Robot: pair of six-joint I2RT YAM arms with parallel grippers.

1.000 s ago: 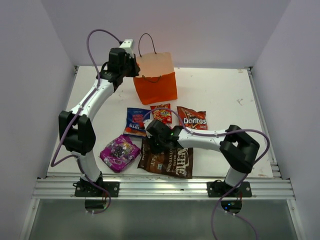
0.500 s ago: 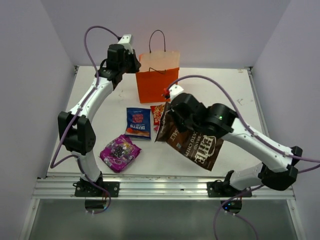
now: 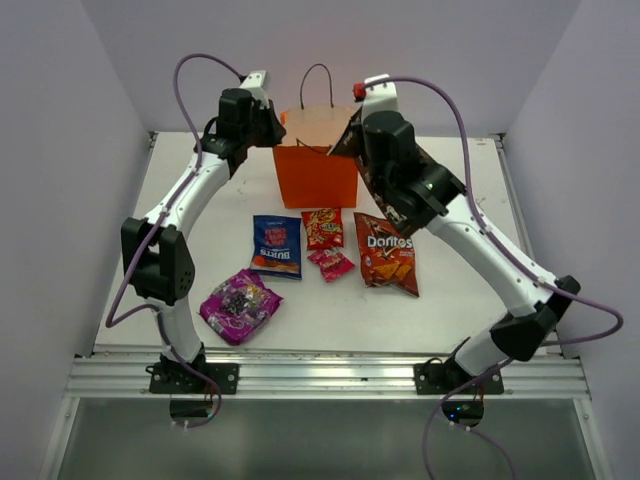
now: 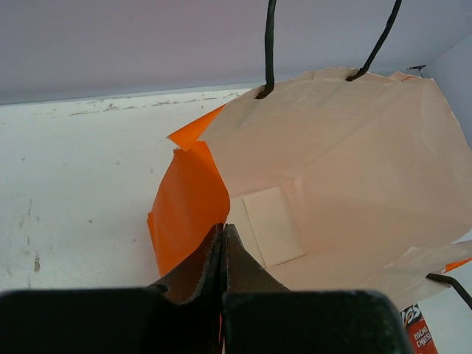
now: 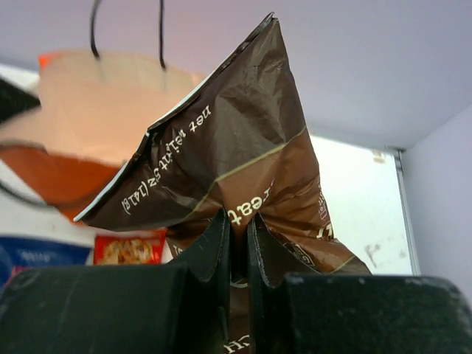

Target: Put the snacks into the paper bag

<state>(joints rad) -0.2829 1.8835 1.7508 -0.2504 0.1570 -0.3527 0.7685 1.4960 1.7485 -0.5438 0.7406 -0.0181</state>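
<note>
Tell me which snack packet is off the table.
The large brown chips bag: the right tool holds it aloft near the top of the orange paper bag. The other five, like the Doritos bag, lie flat on the table.

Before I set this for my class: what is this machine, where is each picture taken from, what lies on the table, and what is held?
Two robot arms are bolted to a table, each ending in a two-finger gripper. The wide picture looks down from above and behind; the other two come from wrist cameras. On the table stands an orange paper bag, with five snacks near it: blue bag, red-yellow packet, pink packet, Doritos, purple bag. The left gripper pinches its rim. The right gripper holds a brown chips bag up beside the paper bag's mouth.
</note>
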